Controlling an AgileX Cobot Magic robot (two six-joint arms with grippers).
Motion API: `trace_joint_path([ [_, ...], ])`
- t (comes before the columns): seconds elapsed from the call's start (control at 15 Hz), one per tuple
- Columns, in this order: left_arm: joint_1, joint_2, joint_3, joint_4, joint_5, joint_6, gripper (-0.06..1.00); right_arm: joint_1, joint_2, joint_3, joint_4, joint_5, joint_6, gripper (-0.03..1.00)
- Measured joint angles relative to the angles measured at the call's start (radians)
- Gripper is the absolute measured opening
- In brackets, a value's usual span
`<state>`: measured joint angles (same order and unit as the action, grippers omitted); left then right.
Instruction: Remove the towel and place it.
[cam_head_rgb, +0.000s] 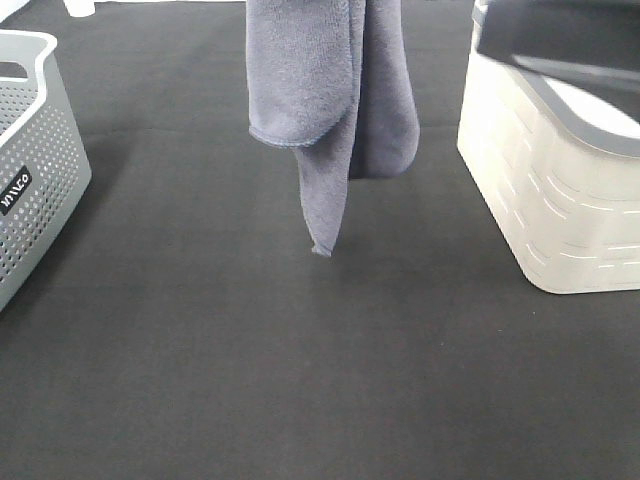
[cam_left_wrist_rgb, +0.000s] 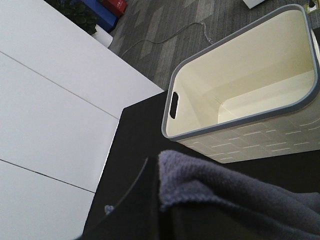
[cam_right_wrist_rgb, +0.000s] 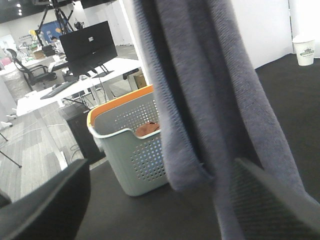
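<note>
Hanging in bunched folds, the towel (cam_head_rgb: 320, 100) is dangling above the black table cover (cam_head_rgb: 300, 380), to the left of the cream basket (cam_head_rgb: 560, 200) in the high view and apart from it. Its upper part is running out past the top of that view, so whatever is gripping it there is staying hidden. Its lowest corner is tapering to a point, seemingly clear of the cover.

The grey perforated basket (cam_head_rgb: 40, 180) is standing on the far side of the towel from the cream basket, well apart from it. The right wrist view is showing orange along the far side of its rim and something reddish-brown lying inside.

The right gripper (cam_right_wrist_rgb: 161, 170) is holding its two dark fingers (cam_right_wrist_rgb: 45, 205) spread wide and released. The towel is drooping between them and overlapping one of them in that view.

The left gripper (cam_left_wrist_rgb: 167, 225) is facing the open top of the cream basket. The towel is lying heaped across this gripper and covering its jaws, so I cannot tell whether they are clenched on the cloth.
</note>
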<state>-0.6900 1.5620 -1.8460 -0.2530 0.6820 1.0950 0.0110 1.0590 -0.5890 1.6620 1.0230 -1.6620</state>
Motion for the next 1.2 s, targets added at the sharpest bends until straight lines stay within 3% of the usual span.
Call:
trace_joint_path([
  [0.13, 0.0, 0.009, 0.0, -0.001, -0.005, 0.001, 0.0, 0.031, 0.055, -0.03, 0.011, -0.007, -0.027, 0.74],
  [0.33, 0.0, 0.047, 0.0, -0.004, -0.023, 0.007, 0.0, 0.192, 0.211, -0.13, 0.013, -0.131, -0.088, 0.74],
  [0.47, 0.0, 0.057, 0.0, -0.004, -0.025, 0.007, 0.0, 0.239, 0.273, -0.185, 0.014, -0.164, -0.093, 0.74],
  [0.73, 0.0, 0.059, 0.0, -0.007, -0.041, 0.007, 0.0, 0.248, 0.284, -0.199, 0.012, -0.107, -0.093, 0.74],
  [1.2, 0.0, 0.06, 0.0, -0.008, -0.047, 0.007, 0.0, 0.248, 0.267, -0.2, -0.076, -0.117, -0.094, 0.74],
])
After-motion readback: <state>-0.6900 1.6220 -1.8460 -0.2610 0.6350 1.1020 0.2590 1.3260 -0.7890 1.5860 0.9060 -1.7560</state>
